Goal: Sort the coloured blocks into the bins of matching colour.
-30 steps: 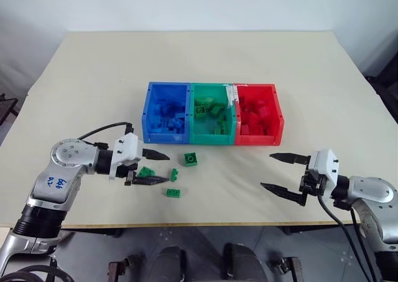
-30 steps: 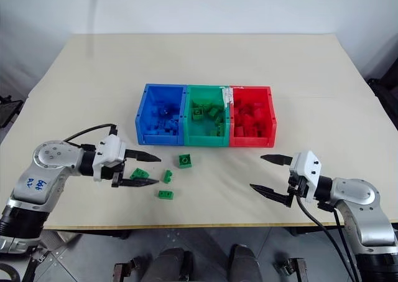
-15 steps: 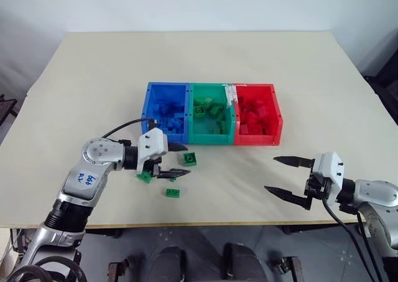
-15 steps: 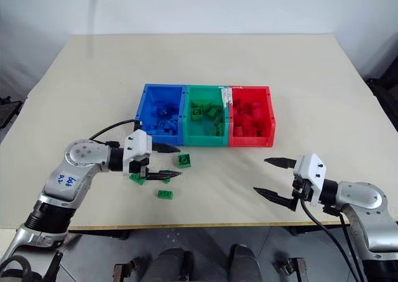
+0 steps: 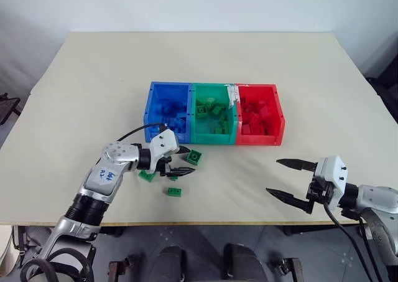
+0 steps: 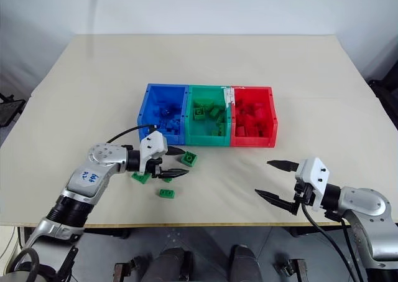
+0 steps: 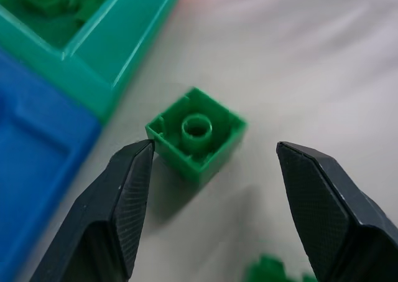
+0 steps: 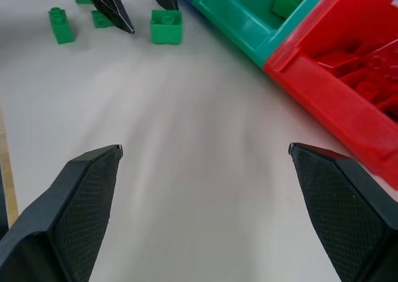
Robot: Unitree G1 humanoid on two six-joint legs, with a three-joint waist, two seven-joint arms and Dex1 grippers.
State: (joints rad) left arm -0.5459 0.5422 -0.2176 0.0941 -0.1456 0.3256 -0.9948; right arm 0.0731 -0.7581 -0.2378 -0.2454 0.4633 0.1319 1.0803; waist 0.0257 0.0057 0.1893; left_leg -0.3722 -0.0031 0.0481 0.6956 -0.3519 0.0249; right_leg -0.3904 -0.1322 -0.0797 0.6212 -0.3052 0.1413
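Since the earlier frames the left gripper had travelled across the table toward the bins, leaving behind the small green block it had been hovering at. Its fingers stood apart, holding nothing, one on either side of a square green block lying hollow side up just in front of the green bin, one of them touching it. Beside that gripper lay three more green blocks, one partly hidden under the lower finger and another nearer the table's front edge. The right gripper hung over bare table well to the right, fingers spread wide and empty. The blue bin, the green bin and the red bin sat joined in a row mid-table, each with blocks of its own colour inside
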